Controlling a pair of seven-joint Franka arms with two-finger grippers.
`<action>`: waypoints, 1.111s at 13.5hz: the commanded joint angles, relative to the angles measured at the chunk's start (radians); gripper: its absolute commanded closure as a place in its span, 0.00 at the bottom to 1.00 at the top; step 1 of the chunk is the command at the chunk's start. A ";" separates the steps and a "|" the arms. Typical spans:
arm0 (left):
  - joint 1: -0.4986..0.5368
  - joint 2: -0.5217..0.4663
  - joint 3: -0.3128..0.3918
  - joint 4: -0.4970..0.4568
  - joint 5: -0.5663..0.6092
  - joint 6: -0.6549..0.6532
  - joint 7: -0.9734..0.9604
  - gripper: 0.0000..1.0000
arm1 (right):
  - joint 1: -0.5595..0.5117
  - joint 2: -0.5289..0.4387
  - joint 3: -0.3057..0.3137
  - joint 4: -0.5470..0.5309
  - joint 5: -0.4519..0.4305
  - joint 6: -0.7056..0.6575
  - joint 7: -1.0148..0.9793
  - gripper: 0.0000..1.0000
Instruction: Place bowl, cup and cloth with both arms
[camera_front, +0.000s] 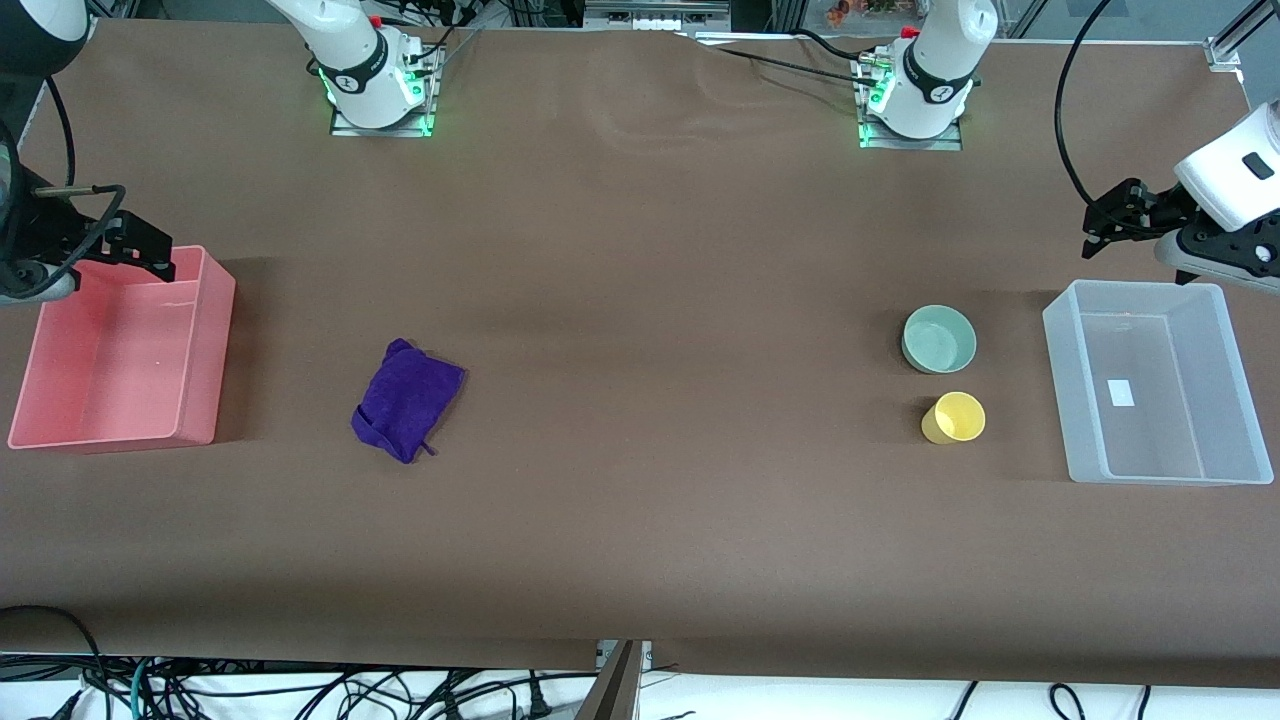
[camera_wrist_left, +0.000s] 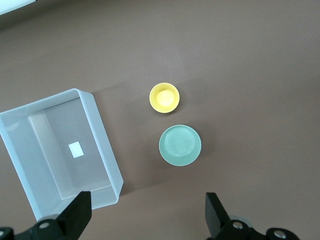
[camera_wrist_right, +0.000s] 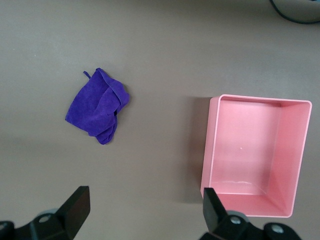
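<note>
The mint-green bowl (camera_front: 939, 339) stands on the brown table toward the left arm's end. The yellow cup (camera_front: 955, 417) stands just nearer the front camera than it. Both show in the left wrist view, the bowl (camera_wrist_left: 180, 145) and the cup (camera_wrist_left: 164, 97). The purple cloth (camera_front: 407, 399) lies crumpled toward the right arm's end and also shows in the right wrist view (camera_wrist_right: 97, 107). My left gripper (camera_front: 1102, 222) (camera_wrist_left: 148, 215) hangs open and empty over the table by the clear bin's farther end. My right gripper (camera_front: 145, 248) (camera_wrist_right: 145, 212) hangs open and empty over the pink bin's farther edge.
An empty clear plastic bin (camera_front: 1060, 390) (camera_wrist_left: 105, 145) stands beside the bowl and cup at the left arm's end. An empty pink bin (camera_front: 215, 340) (camera_wrist_right: 207, 150) stands at the right arm's end, beside the cloth. Cables hang below the table's front edge.
</note>
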 joint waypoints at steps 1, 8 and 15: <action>-0.011 0.001 0.004 0.017 0.009 0.000 -0.007 0.00 | 0.001 -0.003 -0.002 0.004 -0.004 -0.003 0.002 0.00; -0.011 -0.001 0.003 0.018 0.006 -0.006 -0.046 0.00 | 0.001 -0.003 -0.002 0.004 -0.004 -0.003 0.000 0.00; -0.017 0.010 0.003 0.029 0.006 -0.007 -0.035 0.00 | 0.004 -0.003 0.002 0.004 -0.004 0.002 0.002 0.00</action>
